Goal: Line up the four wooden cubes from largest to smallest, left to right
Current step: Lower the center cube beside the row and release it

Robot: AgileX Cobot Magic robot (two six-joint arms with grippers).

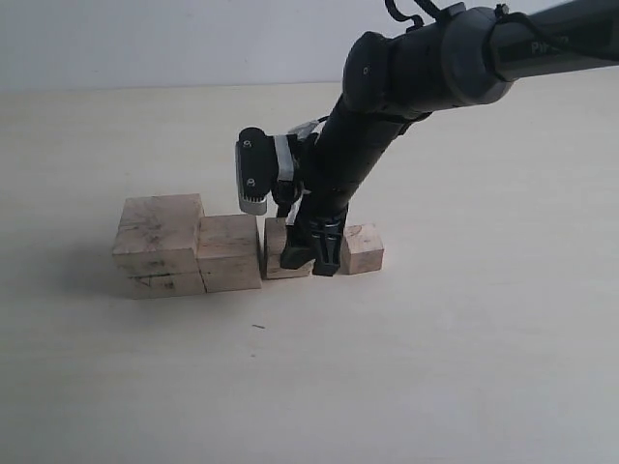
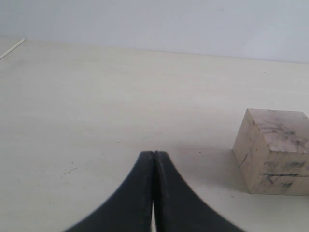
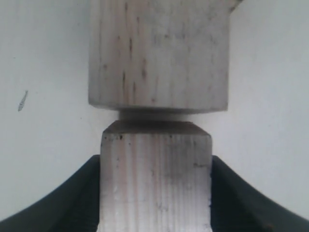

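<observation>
Cubes: You have all four in one row on the bench (image 1: 455,367). The largest cube (image 1: 160,237) is at the left and the second cube (image 1: 229,253) touches it. The third cube (image 1: 280,249) sits just beside that, and the smallest cube (image 1: 364,248) stands a little apart at the right.
Order: Judged from the exterior view, the sizes already step down from left to right. What remains looks like squaring up and closing gaps.
Right jaws: Your right gripper (image 1: 315,259) has its jaws closed on the third cube, one pad flat against each of two opposite side faces. The right wrist view shows a thin gap between it and the second cube.
Lifted or resting: The third cube is still resting on the bench.
Handling: Expect stiff, solid, light wood that will not crush. The faces are flat and fairly smooth, so an off-centre pinch may let the cube twist. Hold it centred on parallel faces, as you do now.
Right arm pose: It reaches in from the upper right with the forearm sloping down and the jaws pointing almost straight down.
Left jaws: Your left gripper (image 2: 153,157) has its jaws pressed together on nothing, well above the bench.
Risk: A sideways slip could knock either neighbouring cube.
</observation>
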